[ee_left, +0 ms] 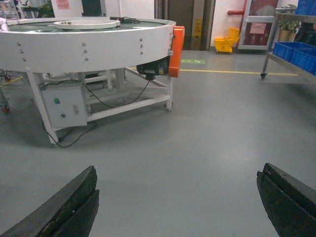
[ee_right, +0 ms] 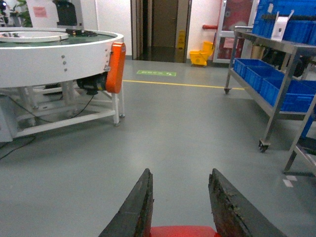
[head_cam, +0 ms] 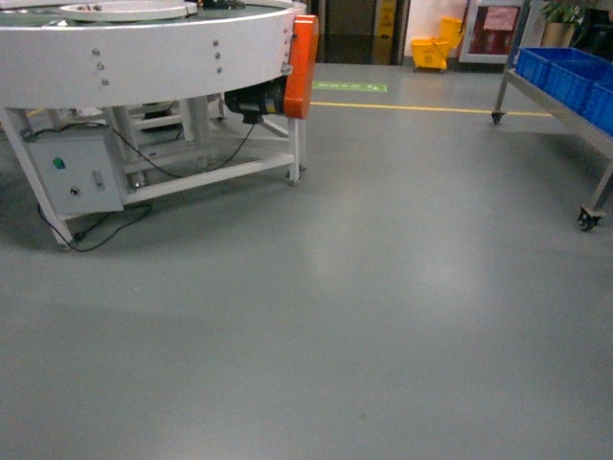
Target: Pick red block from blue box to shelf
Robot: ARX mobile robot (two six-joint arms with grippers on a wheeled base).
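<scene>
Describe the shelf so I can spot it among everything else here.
Past the big round white conveyor table, look right across the grey floor. The shelf is the steel rack on castors, its tiers holding dark blue crates, unlike the yellow mop bucket by the doorway.

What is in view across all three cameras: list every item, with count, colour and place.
Round white conveyor table on a white frame: one, left.
Orange guard panel: one, on the table's right end.
Grey control box: one, under the table.
Steel shelf on castors: one, right, holding dark blue ribbed crates.
Yellow mop bucket: one, by the far wall.
Yellow floor line: one, far floor.
Small glossy red block: one, between the right gripper's fingers.
Left gripper: black, open.
Right gripper: black, closed on the red block.
</scene>
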